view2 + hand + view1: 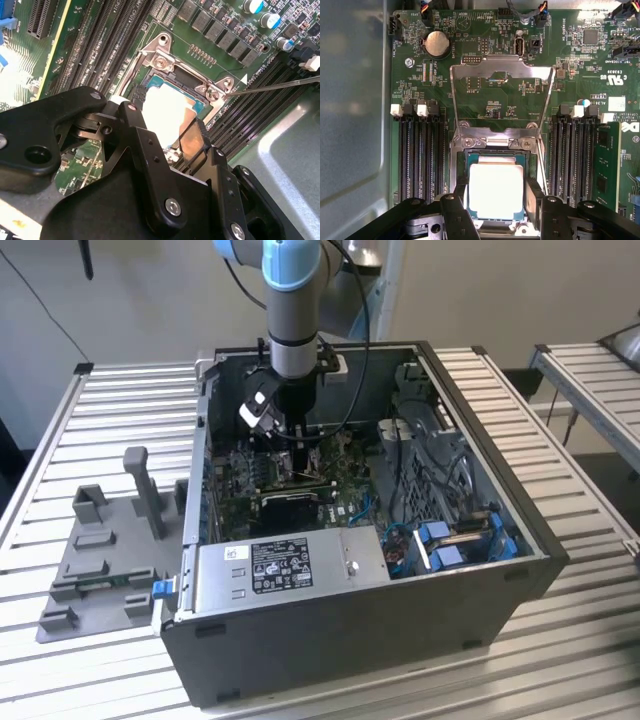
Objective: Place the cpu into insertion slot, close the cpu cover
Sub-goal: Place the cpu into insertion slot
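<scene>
The cpu (496, 190) shows its flat bright metallic face and lies in the insertion slot (532, 231), a silver-rimmed socket in the green board. My gripper (497, 185) reaches down over it, with one black finger on each side of the chip against its edges. The second wrist view gives the same hold: the gripper (164, 115) straddles the cpu (165, 107) in the insertion slot (160, 62). The cpu cover (500, 70), a thin silver frame with a window, stands swung open behind its hinge. A slim wire lever (280, 85) sticks out sideways. In the exterior view my gripper (300, 455) is low inside the computer case.
Long black memory slots (420, 150) run along both sides of the socket. A round coin battery (436, 43) sits beyond the cover. A grey labelled metal box (290, 560) and the case walls (500, 470) hem in the board. A grey fixture (100, 550) lies on the table at the exterior view's left.
</scene>
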